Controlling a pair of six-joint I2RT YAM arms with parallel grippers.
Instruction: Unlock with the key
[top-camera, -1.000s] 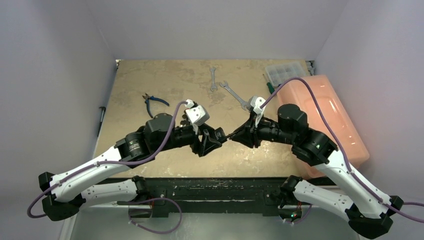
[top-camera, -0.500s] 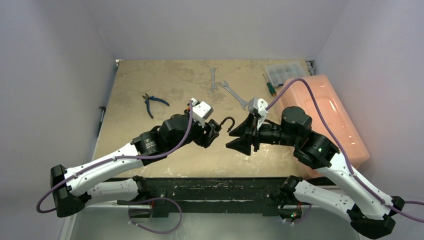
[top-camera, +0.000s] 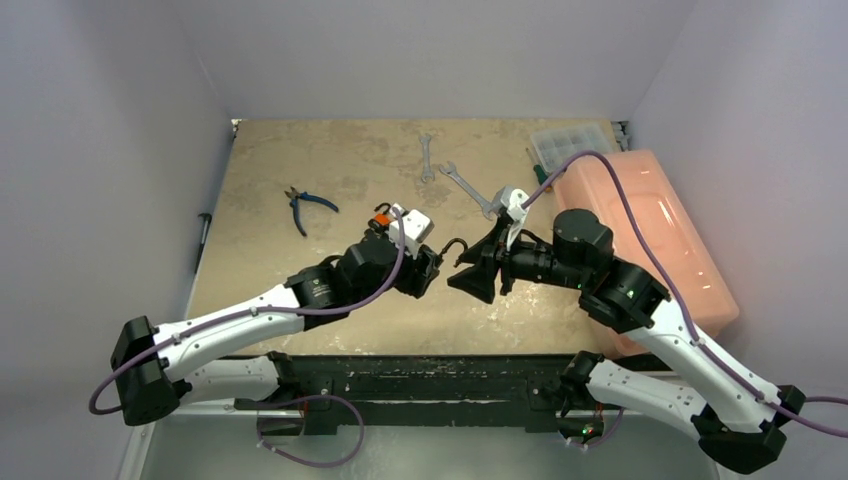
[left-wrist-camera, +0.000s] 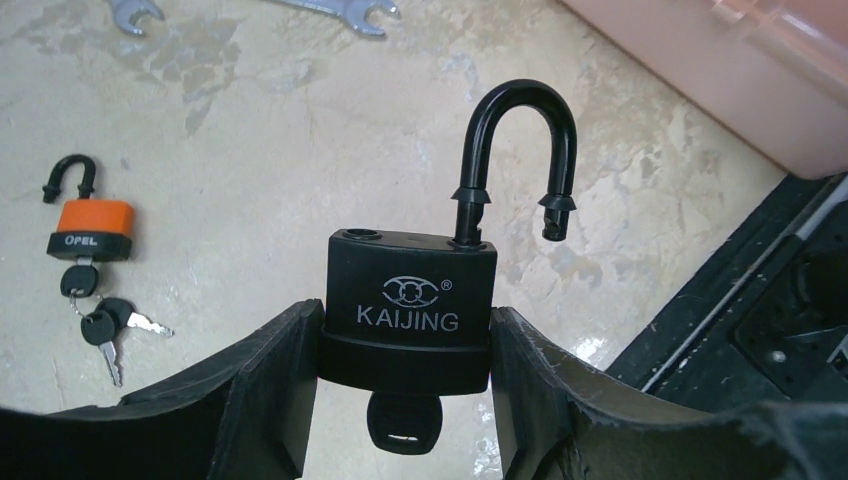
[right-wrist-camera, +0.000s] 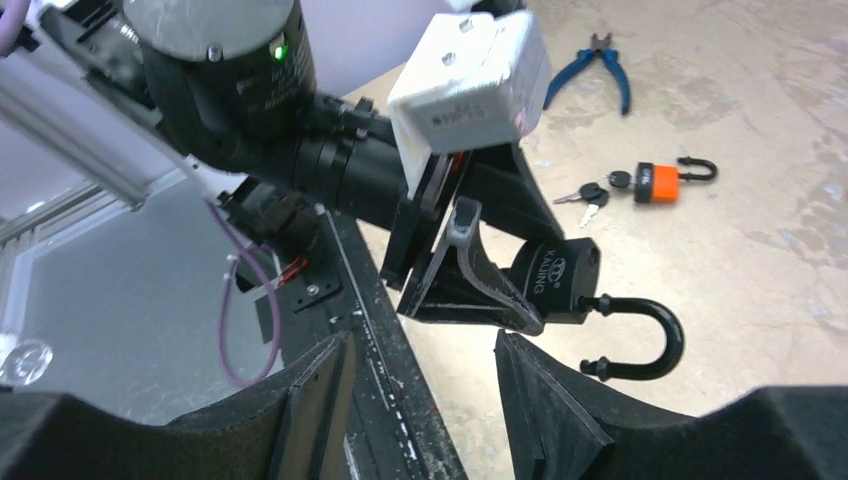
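Observation:
My left gripper (left-wrist-camera: 405, 370) is shut on a black KAIJING padlock (left-wrist-camera: 410, 300), held above the table. Its shackle (left-wrist-camera: 520, 150) is sprung open, one leg out of the body. A black key (left-wrist-camera: 405, 425) sits in the keyhole under the body. In the top view the left gripper (top-camera: 428, 268) and the shackle (top-camera: 455, 245) face my right gripper (top-camera: 468, 270). My right gripper (right-wrist-camera: 420, 385) is open and empty, just in front of the padlock (right-wrist-camera: 560, 285).
An orange OPEL padlock (left-wrist-camera: 92, 228) with a bunch of keys (left-wrist-camera: 100, 320) lies open on the table. Blue pliers (top-camera: 305, 205), two wrenches (top-camera: 465, 185), a clear parts box (top-camera: 570, 143) and an orange bin (top-camera: 650, 230) lie further off.
The right gripper let go of the shackle and opened. The left arm swung the padlock down; its shackle now stands open.

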